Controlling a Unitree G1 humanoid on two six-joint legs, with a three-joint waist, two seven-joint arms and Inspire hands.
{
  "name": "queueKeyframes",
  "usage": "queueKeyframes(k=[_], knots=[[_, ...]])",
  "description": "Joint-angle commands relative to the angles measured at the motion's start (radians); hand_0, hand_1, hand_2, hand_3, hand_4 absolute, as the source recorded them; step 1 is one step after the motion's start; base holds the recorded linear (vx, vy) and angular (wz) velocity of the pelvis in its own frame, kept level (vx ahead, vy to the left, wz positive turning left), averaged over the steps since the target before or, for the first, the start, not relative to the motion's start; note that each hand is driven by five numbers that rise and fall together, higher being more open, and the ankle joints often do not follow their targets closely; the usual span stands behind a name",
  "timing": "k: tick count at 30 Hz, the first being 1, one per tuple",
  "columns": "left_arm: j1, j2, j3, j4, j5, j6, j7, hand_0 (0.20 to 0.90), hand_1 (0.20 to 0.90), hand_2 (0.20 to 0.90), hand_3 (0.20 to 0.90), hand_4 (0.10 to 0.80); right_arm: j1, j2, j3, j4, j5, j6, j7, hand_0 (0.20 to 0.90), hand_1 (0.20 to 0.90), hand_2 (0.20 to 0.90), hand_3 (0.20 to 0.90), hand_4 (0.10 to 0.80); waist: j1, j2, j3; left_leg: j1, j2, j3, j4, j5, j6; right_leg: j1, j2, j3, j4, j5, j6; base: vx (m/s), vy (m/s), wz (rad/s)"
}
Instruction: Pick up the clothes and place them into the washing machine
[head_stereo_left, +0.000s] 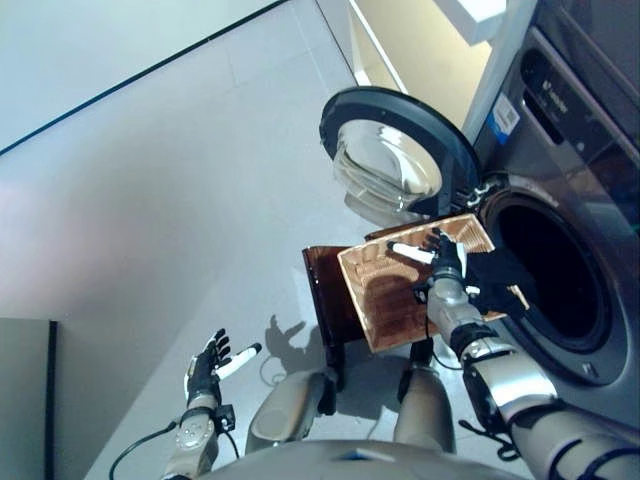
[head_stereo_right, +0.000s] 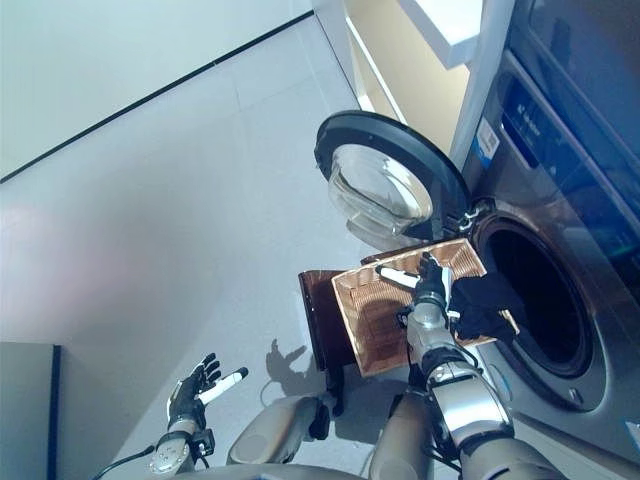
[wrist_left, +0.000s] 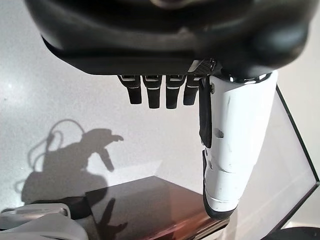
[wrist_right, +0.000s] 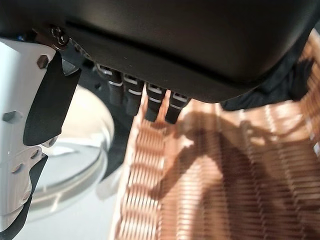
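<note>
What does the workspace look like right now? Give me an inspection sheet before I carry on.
Surface: pale grey floor; a dark brown stool carries the basket.
Job's things: black clothes draped over the wicker basket rim on the side nearest the washing machine; its round door is swung open, drum dark inside.
Clutter: nothing seen.
Hands: right hand open above the basket, holding nothing; left hand open, well above the floor, idle.
Cables: a black cable loops out from the left wrist.
Surroundings: cream cabinet beside the machine; dark strip where the floor meets the wall.
</note>
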Motion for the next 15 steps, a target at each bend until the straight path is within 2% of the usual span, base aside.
queueKeyframes(k=[1, 8, 15], knots=[[-0.012, 0.052, 0.049, 0.047, 0.031, -0.037, 0.04, 0.9, 0.9, 0.9, 0.9, 0.8, 0.003, -0.032, 0.047, -0.031, -0.107, -0.057, -0.011, 0.9, 0.9, 0.9, 0.9, 0.8, 0.036, -0.04, -0.093, -0.045, 0.016, -0.023, -0.045, 0.062, -0.07, 0.092, 0.036, -0.027, -0.066, -0.029, -0.03, 0.072, -0.048, 0.0], [-0.031, 0.057, 0.052, 0.156, 0.139, -0.014, 0.082, 0.9, 0.9, 0.9, 0.9, 0.8, 0.124, -0.028, 0.155, -0.006, -0.408, 0.003, -0.016, 0.9, 0.9, 0.9, 0.9, 0.8, 0.026, -0.116, -0.15, 0.04, 0.028, -0.024, -0.099, 0.067, -0.08, 0.184, 0.054, -0.039, -0.151, -0.006, -0.016, 0.087, -0.059, 0.02], [-0.041, 0.033, 0.002, 0.302, 0.272, 0.017, 0.053, 0.9, 0.9, 0.9, 0.9, 0.8, 0.405, 0.054, -0.014, 0.076, -0.278, -0.03, 0.056, 0.9, 0.9, 0.9, 0.9, 0.8, -0.022, -0.143, -0.217, 0.13, 0.039, -0.002, -0.138, 0.064, -0.086, 0.264, 0.072, -0.035, -0.202, 0.004, -0.009, 0.074, -0.057, -0.06]])
